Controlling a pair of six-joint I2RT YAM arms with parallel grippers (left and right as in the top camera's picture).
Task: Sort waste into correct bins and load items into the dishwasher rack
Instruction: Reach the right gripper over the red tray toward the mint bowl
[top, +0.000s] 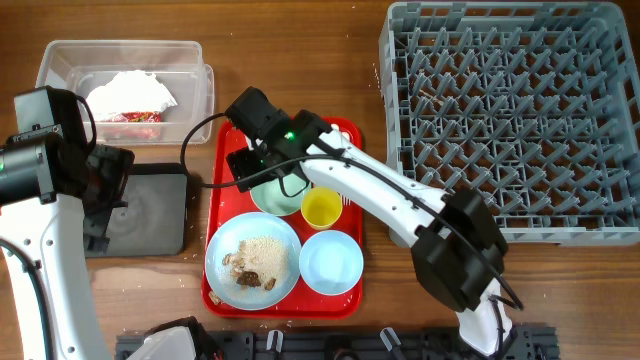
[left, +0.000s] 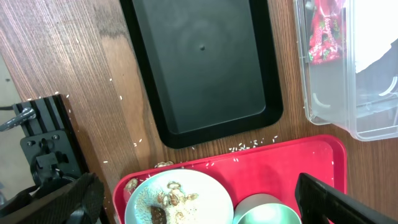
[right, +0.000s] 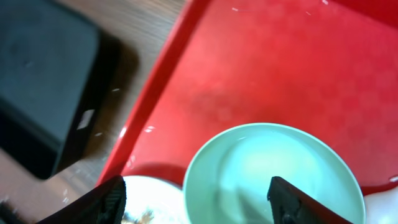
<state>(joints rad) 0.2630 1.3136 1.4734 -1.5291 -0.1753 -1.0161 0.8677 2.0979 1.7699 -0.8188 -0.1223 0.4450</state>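
Observation:
The mint-green bowl (top: 275, 192) stands on the red tray (top: 345, 135), and my right gripper (top: 258, 165) hangs over it. Its fingers are open and straddle the left rim of the bowl (right: 273, 168), one finger (right: 298, 202) inside it and the other over the pale blue plate (right: 155, 196). That plate (top: 253, 260) carries rice-like scraps (left: 171, 198). A yellow cup (top: 321, 208) and a pale blue bowl (top: 331, 262) sit beside it. My left gripper (left: 199, 205) is open and holds nothing, at the left near the black tray (top: 150, 215). The clear tub (top: 125, 85) holds napkins and red wrappers (left: 323, 37).
The grey dishwasher rack (top: 510, 120) fills the right side of the table. Grains of rice lie scattered on the wood between the black tray (left: 205, 68) and the red tray (left: 280, 165). The clear tub (left: 348, 93) sits just left of the red tray's back left corner.

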